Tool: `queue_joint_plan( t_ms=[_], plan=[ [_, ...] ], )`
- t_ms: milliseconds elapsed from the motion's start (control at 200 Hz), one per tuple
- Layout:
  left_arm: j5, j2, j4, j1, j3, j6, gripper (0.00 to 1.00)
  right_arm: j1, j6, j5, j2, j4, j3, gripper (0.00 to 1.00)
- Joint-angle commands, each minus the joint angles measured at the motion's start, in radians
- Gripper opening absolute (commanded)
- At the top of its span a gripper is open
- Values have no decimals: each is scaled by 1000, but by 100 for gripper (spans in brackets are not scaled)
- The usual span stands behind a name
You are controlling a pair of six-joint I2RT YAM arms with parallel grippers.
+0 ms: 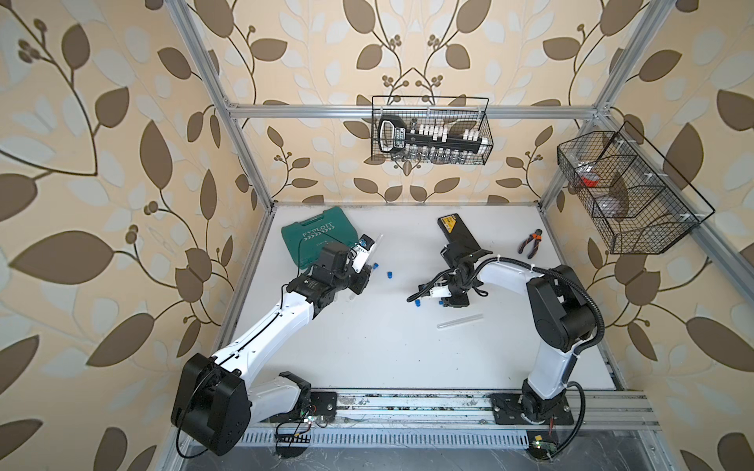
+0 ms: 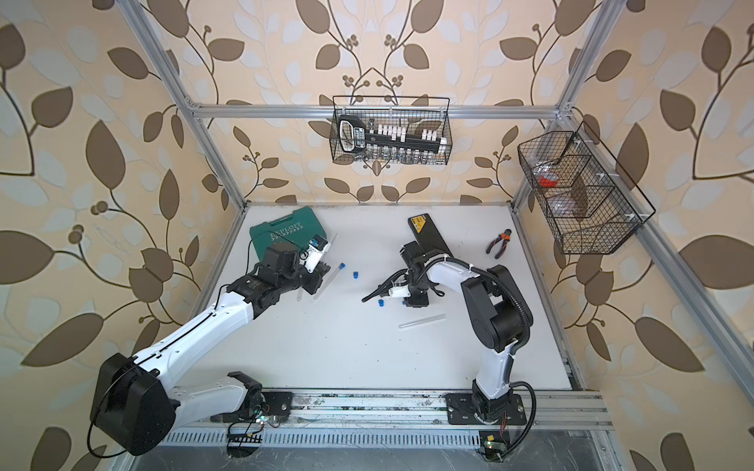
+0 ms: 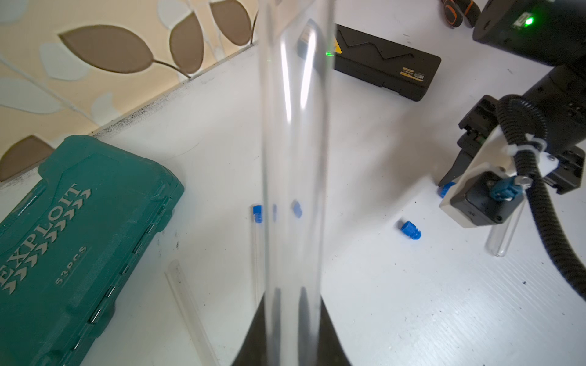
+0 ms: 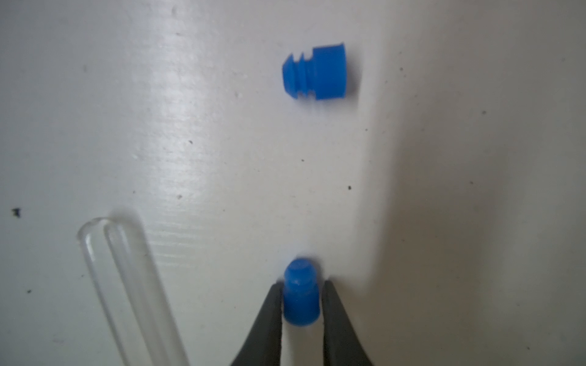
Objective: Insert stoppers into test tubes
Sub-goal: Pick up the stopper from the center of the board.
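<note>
STEP: pickup | RIGHT: right fingers (image 4: 269, 317) straddle stopper (image 4: 300, 298), tapered end outward, at bench (image 4: 190, 126) level | LEFT: left fingers (image 3: 253, 345) clamp test tube (image 3: 295, 126) | METHOD: lift straight, hold grip firm, align taper with tube mouth before pressing.

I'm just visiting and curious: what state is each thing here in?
Left gripper: shut on held tube.
Right gripper: part open around stopper.
Capped tube: lying, stopper in.
Tube by green case: lying, unstoppered.
Tube by right arm: lying, unstoppered.
Loose stoppers: lying free.
Green case: closed.
Black case: closed.
</note>
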Motion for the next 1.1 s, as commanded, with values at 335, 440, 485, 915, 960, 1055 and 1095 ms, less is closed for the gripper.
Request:
queue_joint_plan(
  t_ms=[335,440,485,915,960,1055,1095],
  plan=[
    [13,-15,44,-7,-10,14,0,8,8,-1,68,-27,28,12],
    [15,-12,42,-7,-9,14,0,10,14,-1,56,-33,32,9],
    [15,-10,44,-7,-11,15,0,12,23,0,45,-30,34,6],
    [45,-72,198,-22,-157,150,0,27,408,-82,-247,-109,87,1],
    [60,-70,206,-25,-178,186,0,38,435,-99,-291,-112,74,1],
    [68,-67,177,-47,-178,233,0,54,503,-138,-371,-112,55,1],
    [92,-74,160,-59,-175,270,0,58,524,-166,-401,-125,51,1]
  ],
)
